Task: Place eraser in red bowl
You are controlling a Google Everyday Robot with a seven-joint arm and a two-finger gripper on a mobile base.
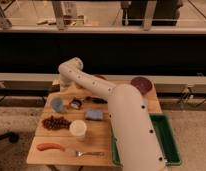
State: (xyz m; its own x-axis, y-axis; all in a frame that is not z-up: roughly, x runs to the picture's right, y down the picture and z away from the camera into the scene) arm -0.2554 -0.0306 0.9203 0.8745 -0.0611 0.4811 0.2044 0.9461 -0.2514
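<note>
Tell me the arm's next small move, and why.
Probably carry the eraser toward the red bowl: the gripper seems to hold the eraser, which is not yet in the bowl half hidden behind the arm.

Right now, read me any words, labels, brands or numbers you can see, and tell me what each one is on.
None can be read: no text shows on the table, green tray or white cup.
The gripper, low over the table's left side, bears no legible marking.
</note>
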